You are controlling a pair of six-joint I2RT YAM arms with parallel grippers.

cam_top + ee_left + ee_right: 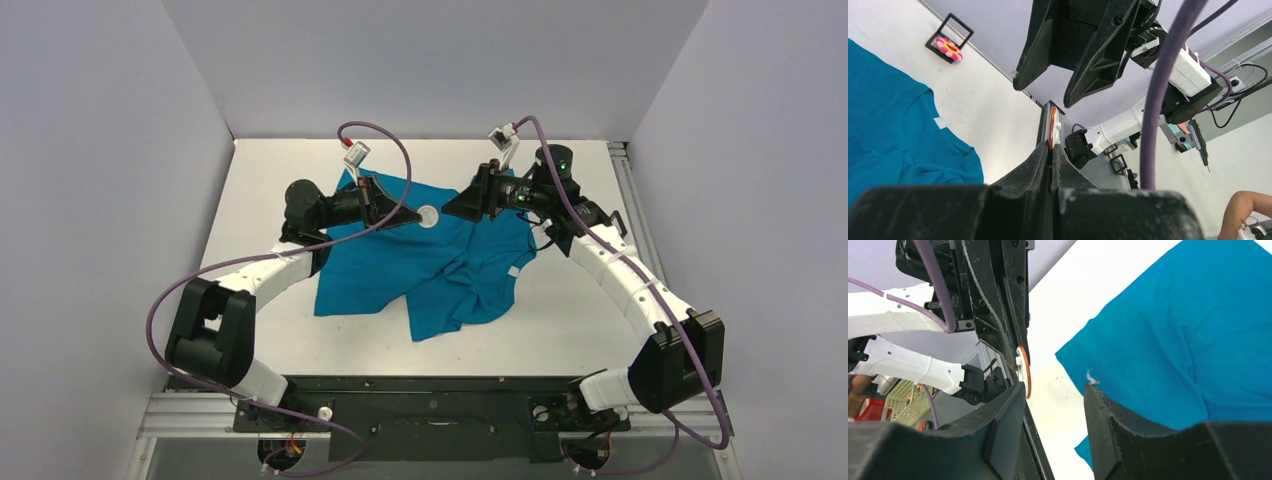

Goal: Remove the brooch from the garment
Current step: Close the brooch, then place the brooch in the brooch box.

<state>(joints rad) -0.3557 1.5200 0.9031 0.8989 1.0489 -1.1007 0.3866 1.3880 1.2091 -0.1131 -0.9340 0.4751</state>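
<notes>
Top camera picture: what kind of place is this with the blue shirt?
Probably a robot test booth in a lab. Plain grey walls box in a white table, and the left arm and right arm are bolted to a metal frame at its near edge.

Two arms, catalogued: left arm, right arm. White link shells, bulky black joint blocks. Black angular fingers, small screws in their mounts. One purple cable looped along each. Green lights on right wrist.
</notes>
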